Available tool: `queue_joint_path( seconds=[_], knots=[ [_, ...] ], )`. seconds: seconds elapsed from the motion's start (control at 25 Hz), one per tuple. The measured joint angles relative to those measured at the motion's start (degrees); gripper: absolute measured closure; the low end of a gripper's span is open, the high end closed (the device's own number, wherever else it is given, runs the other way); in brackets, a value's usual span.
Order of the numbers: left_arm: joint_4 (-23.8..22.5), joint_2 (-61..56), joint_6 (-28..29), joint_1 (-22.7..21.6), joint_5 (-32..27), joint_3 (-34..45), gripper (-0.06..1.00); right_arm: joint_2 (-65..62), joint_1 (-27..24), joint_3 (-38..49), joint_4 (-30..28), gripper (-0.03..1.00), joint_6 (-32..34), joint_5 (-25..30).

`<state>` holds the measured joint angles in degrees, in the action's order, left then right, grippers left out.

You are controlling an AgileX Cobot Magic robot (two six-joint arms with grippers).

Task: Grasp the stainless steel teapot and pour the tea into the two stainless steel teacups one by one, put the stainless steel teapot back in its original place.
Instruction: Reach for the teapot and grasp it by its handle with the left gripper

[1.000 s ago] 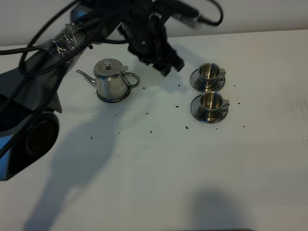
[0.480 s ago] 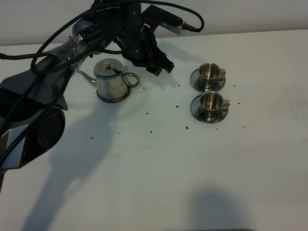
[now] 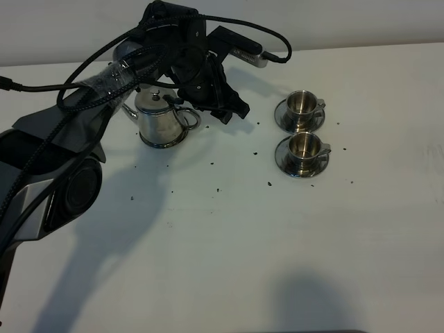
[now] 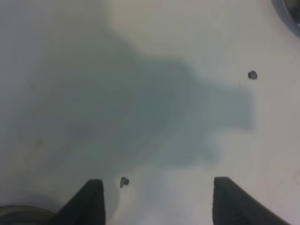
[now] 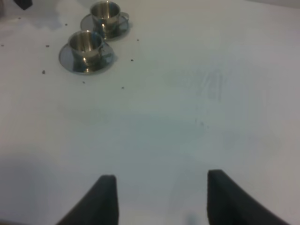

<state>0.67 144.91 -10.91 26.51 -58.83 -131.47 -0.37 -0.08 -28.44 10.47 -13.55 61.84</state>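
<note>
The stainless steel teapot (image 3: 159, 123) stands at the back left of the white table, its spout partly hidden behind my left arm. My left gripper (image 3: 234, 111) hovers just right of the teapot's loop handle, apart from it. In the left wrist view my left gripper (image 4: 157, 201) is open over bare table with nothing between its fingers. The two stainless steel teacups (image 3: 301, 103) (image 3: 304, 145) sit on saucers to the right, one behind the other; the right wrist view shows them too (image 5: 105, 10) (image 5: 86, 43). My right gripper (image 5: 159, 199) is open, far from them. The tea is hidden.
Small dark specks (image 3: 269, 183) are scattered over the white table (image 3: 229, 236) between the teapot and the cups. The left arm's black cables (image 3: 83, 76) loop above the table's back left. A saucer rim (image 4: 291, 14) shows at one corner of the left wrist view.
The left arm has swung down and to the left, bringing its gripper closer to the teapot's handle and covering part of the spout. Teapot and cups have not moved.
</note>
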Motion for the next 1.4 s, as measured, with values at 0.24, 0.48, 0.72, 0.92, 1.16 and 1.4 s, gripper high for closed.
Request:
queue_joint_path(
  seconds=[0.24, 0.48, 0.72, 0.92, 1.16, 1.4],
  knots=[
    [0.12, 0.00, -1.80, 0.00, -4.23, 0.00, 0.41, 0.00, -0.05, 0.00, 0.00, 0.55, 0.00, 0.00],
    [0.14, 0.00, -4.61, 0.00, -7.57, -0.05, 0.41, 0.00, -0.05, 0.00, 0.00, 0.55, 0.02, 0.00],
    [0.39, -0.11, -7.00, 0.00, -9.20, -3.15, 0.41, 0.00, -0.05, 0.00, 0.00, 0.55, 0.02, 0.00],
    [2.23, -0.17, -7.51, 0.00, -9.24, -3.52, 0.41, 0.00, -0.05, 0.00, 0.00, 0.55, 0.02, 0.00],
    [4.62, -0.17, -6.94, 0.00, -9.24, -3.52, 0.42, 0.00, -0.05, 0.00, 0.00, 0.55, 0.02, 0.00],
    [3.72, -3.11, -4.90, 0.00, -9.26, -1.24, 0.42, 0.00, -0.05, 0.00, 0.00, 0.55, 0.02, 0.00]
  ],
)
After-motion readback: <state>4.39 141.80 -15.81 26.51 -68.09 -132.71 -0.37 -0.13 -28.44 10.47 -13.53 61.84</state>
